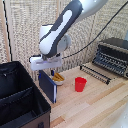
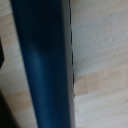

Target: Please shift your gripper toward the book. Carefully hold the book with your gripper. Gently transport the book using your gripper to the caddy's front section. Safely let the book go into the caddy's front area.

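The white boxy gripper [image 1: 46, 70] hangs at the end of the white arm, just to the exterior view's right of the black caddy [image 1: 17, 95]. It is open at the top edge of the dark navy book [image 1: 48, 86], which is upright on edge below it. The book's lower corner is near the wooden tabletop, beside the caddy's wall and outside the box. In the wrist view the book [image 2: 42, 65] fills the middle as a blurred blue band over the pale wood. The fingers do not show in the wrist view.
A red cup [image 1: 80, 84] stands on the wooden table [image 1: 100, 105] to the exterior view's right of the book. A small bowl with yellow contents [image 1: 58, 78] sits just behind the book. A dark toaster oven [image 1: 112, 54] with a wire rack [image 1: 95, 73] in front stands at the back right.
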